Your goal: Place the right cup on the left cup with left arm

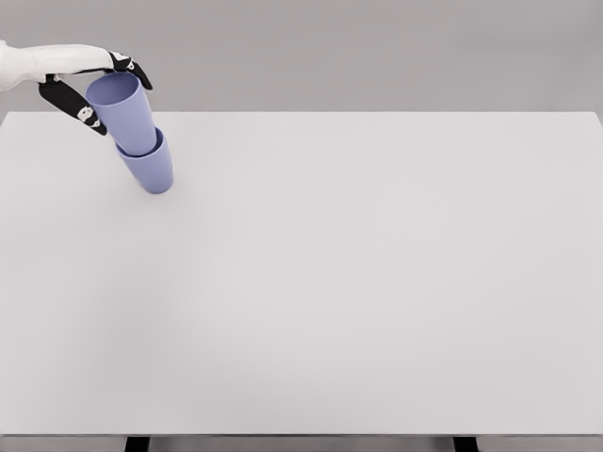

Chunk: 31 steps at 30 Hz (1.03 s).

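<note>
At the far left corner of the tabletop (330, 282) we see two blue-violet cups stacked, one nested in the other. The lower cup (151, 170) stands on the tabletop surface, and the upper cup (124, 114) sits with its base inside the lower one's mouth. Both look slanted toward the left from our view, but the stack is upright, and the open rim of the upper cup faces up.

Our left hand (92, 87) comes in from the left edge on a white arm. Its dark fingers (73, 104) are closed around the upper cup near its rim: one runs along the cup's left side, and another curls over the far side of the rim at the top. We judge the hand to be gripping that cup, with the fingers touching its wall.

The stack lies well away from the near edge and the right side of the tabletop.
</note>
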Motion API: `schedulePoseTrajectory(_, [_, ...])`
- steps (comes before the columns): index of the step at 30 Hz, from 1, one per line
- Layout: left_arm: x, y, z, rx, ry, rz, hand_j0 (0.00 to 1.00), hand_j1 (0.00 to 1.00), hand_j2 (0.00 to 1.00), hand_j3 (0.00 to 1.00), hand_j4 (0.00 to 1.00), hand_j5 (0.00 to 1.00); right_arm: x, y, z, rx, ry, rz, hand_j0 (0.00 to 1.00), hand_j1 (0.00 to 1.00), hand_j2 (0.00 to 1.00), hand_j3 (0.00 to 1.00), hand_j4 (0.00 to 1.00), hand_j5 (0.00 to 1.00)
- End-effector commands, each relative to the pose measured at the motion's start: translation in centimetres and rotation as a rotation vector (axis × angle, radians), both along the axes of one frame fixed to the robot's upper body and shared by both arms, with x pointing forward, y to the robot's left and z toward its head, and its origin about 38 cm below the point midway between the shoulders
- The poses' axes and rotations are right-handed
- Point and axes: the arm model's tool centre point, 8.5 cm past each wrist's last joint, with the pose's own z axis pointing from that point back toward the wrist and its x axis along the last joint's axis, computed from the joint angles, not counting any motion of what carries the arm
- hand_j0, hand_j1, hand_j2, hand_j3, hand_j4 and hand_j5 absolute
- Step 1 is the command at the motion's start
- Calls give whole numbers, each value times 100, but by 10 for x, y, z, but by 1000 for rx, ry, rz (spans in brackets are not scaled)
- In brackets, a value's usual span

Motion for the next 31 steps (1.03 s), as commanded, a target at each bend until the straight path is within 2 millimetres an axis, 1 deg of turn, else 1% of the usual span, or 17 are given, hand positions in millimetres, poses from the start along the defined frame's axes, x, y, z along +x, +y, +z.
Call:
schedulePoseTrajectory(1, [0,0,1,-8,-2,3,84,84,84,84,84,84,0,0,0,2,0,2,100,100,100,100,100,100])
schedulePoseTrajectory(6, [0,0,1,-8,-2,3,88,88,88,88,88,88,0,0,0,1,0,2,100,100,100,100,100,100])
schedulePoseTrajectory(12, [0,0,1,-7,0,3,89,89,89,89,89,89,1,0,0,1,-3,3,100,100,100,100,100,100])
schedulePoseTrajectory(14, [0,0,3,-12,-6,2,100,100,100,100,100,100,0,0,0,1,0,1,100,100,100,100,100,100])
schedulePoseTrajectory(16, [-3,1,6,-19,-12,-5,100,100,100,100,100,100,0,0,0,1,0,2,100,100,100,100,100,100])
schedulePoseTrajectory(17, [-5,-9,8,-35,-17,-38,100,100,100,100,100,100,1,0,0,2,-2,1,100,100,100,100,100,100])
schedulePoseTrajectory(18, [-10,-11,12,-51,-22,-57,100,100,100,100,100,100,1,0,0,1,-2,1,100,100,100,100,100,100])
schedulePoseTrajectory(19, [-20,-5,23,-76,-34,-72,100,100,100,100,100,100,0,0,0,1,1,2,100,100,100,100,100,100])
schedulePoseTrajectory(21, [-44,-7,41,-129,-50,-135,100,100,100,100,100,100,0,0,0,2,0,1,100,100,100,100,100,100])
schedulePoseTrajectory(22, [-55,-8,44,-146,-49,-160,100,100,100,100,100,100,0,0,0,1,0,2,100,100,100,100,100,100])
schedulePoseTrajectory(23, [-68,-13,41,-175,-31,-197,100,100,100,100,100,100,0,0,0,1,0,1,100,100,100,100,100,100])
schedulePoseTrajectory(24, [-85,-23,41,-189,-17,-254,100,100,100,100,100,100,0,0,0,1,0,2,100,100,100,100,100,100])
schedulePoseTrajectory(25, [-100,-27,37,-196,2,-287,100,100,100,100,100,100,1,0,0,1,-2,3,100,100,100,100,100,100])
schedulePoseTrajectory(26, [-118,-33,25,-215,41,-324,100,100,100,100,100,100,0,0,0,1,0,1,100,100,100,100,100,100])
schedulePoseTrajectory(27, [-134,-46,18,-222,68,-380,100,100,100,100,100,100,1,0,0,1,-2,1,100,100,100,100,100,100])
schedulePoseTrajectory(29, [-159,-57,16,-234,88,-441,100,100,100,100,100,100,0,0,0,1,0,1,100,100,100,100,100,100])
schedulePoseTrajectory(31, [-168,-59,11,-263,91,-452,100,100,100,100,100,100,0,0,0,1,0,1,100,100,100,100,100,100])
